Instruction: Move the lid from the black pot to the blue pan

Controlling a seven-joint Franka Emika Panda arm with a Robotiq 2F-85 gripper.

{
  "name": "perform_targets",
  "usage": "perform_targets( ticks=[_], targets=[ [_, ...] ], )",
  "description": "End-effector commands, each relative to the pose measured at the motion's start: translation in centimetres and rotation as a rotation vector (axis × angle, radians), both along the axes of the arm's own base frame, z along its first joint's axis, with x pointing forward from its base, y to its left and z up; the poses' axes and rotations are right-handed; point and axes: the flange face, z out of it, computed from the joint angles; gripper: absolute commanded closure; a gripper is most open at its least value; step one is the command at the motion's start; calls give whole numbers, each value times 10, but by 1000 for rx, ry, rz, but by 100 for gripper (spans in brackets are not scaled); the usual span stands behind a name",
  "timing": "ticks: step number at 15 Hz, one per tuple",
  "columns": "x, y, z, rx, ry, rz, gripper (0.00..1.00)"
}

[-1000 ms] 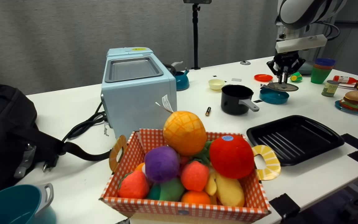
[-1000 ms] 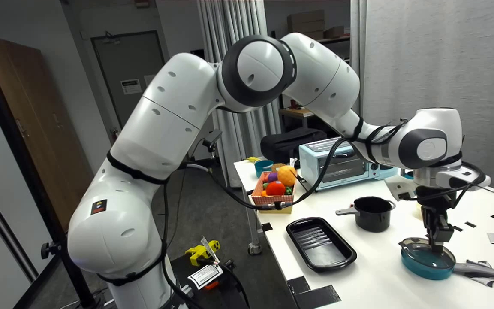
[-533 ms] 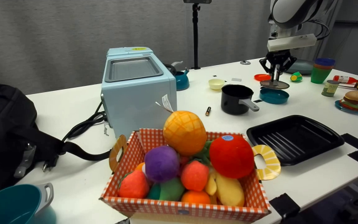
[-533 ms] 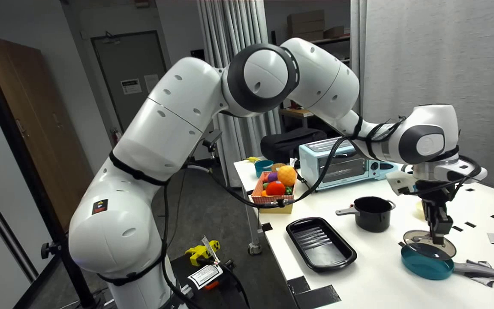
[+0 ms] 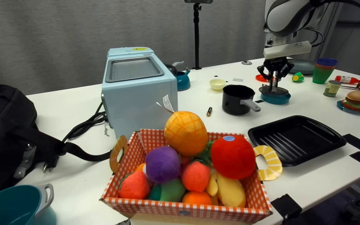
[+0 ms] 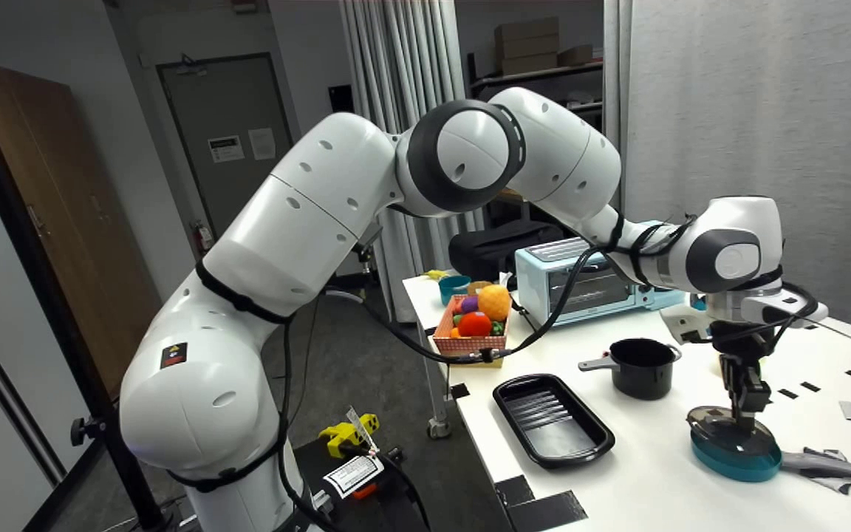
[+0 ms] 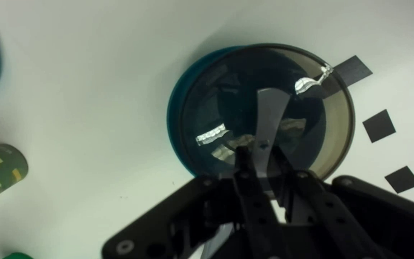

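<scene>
My gripper (image 7: 261, 151) is shut on the upright handle of the round, dark, glassy lid (image 7: 234, 81). The lid also shows in both exterior views (image 5: 283, 92) (image 6: 713, 426). It sits at the blue pan's rim level, off-centre; the blue pan (image 7: 174, 108) shows along its left in the wrist view, and the lid overhangs on the right. I cannot tell whether it touches the rim all round. The blue pan also shows in both exterior views (image 5: 276, 100) (image 6: 737, 467). The black pot (image 5: 237, 101) stands uncovered beside it, also in an exterior view (image 6: 643, 373).
A black ridged tray (image 5: 295, 139) lies near the table's front edge. A fruit basket (image 5: 186, 207), a light-blue toaster oven (image 5: 142, 100) and a pale yellow bowl (image 5: 217, 84) stand around. A can (image 5: 332, 88), stacked cups (image 5: 320, 73) and a toy burger (image 5: 357, 100) stand beyond the pan.
The gripper and lid have moved left in an exterior view over the last second. They were slightly above the pan half a second ago, then came down onto or close to its rim.
</scene>
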Motion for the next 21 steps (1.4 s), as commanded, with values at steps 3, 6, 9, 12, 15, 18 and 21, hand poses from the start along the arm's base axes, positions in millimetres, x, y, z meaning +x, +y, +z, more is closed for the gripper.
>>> perform_targets(
  ticks=[3,6,9,12,15,18,21],
  targets=[
    [9,0,-7,-4,24,-24,96],
    [10,0,-6,-3,28,-27,96],
    [9,-2,-6,-2,27,-36,96],
    [3,-8,-5,-1,22,-51,96],
    [-1,-14,-6,-2,22,-65,96],
    [-4,-19,-8,-1,29,-73,87],
    [-7,-21,-10,5,36,-74,50]
  ],
)
